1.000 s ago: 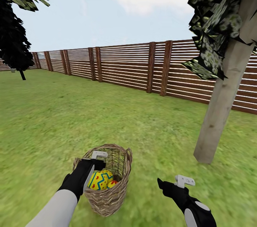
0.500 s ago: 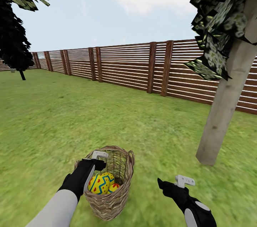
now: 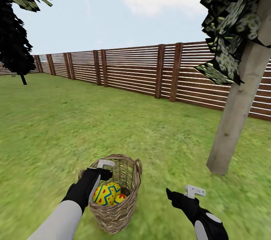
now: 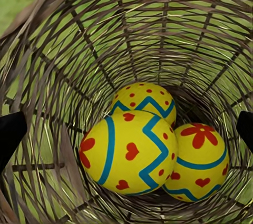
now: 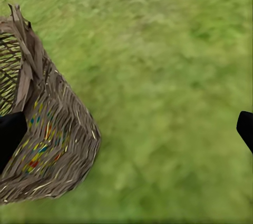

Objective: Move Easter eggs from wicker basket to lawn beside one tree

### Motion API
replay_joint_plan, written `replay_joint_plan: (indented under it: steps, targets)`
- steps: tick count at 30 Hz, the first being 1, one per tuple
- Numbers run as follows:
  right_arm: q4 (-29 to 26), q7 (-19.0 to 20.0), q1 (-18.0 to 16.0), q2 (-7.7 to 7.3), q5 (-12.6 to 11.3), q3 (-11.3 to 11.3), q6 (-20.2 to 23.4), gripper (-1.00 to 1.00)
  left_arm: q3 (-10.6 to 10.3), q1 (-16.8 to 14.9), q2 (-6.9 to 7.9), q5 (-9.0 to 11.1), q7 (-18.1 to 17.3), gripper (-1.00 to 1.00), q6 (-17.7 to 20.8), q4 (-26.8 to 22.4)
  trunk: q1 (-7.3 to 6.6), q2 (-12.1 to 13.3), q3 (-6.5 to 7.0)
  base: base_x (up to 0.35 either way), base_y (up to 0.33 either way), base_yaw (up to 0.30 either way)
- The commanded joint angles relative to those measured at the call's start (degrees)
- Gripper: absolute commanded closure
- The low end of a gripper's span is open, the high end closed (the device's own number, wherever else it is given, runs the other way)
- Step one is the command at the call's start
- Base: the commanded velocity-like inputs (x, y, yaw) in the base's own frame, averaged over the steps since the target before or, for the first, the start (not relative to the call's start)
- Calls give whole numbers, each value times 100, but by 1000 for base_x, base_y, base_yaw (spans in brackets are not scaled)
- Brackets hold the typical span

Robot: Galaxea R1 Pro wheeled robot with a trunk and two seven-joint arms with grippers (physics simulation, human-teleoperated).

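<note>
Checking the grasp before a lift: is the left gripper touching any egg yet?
Apart. The left wrist view shows the left gripper open, fingertips out by the wicker basket wall, clear of the eggs.

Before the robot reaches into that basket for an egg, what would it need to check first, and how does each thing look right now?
1. All three Easter eggs in the wicker basket: ok, the left wrist view shows three.
2. Left gripper over the basket mouth: ok, its camera looks straight down inside.
3. Left jaws open: ok, fingertips sit at both edges of its view, holding nothing.
4. Top egg reachable: ok, the largest-looking one lies on the other two.
5. Right gripper out of the way: ok, open over the lawn beside the basket.
6. Tree nearby: ok, trunk stands ahead on the right.
</note>
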Motion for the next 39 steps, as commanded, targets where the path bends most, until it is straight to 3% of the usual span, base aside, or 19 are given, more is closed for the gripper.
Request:
replay_joint_plan:
  steps: [1, 39]
  targets:
    - [-7, -46, -3, 3, -61, -1, 24, -100, 26, -2, -8, -29, -18, -100, 24, -8, -1, -3, -4, 0, 0, -66]
    - [-7, -45, -3, 3, -61, -5, 24, -100, 10, -2, -14, -29, -33, -100, 27, 1, -1, -3, 59, 40, 13, -38]
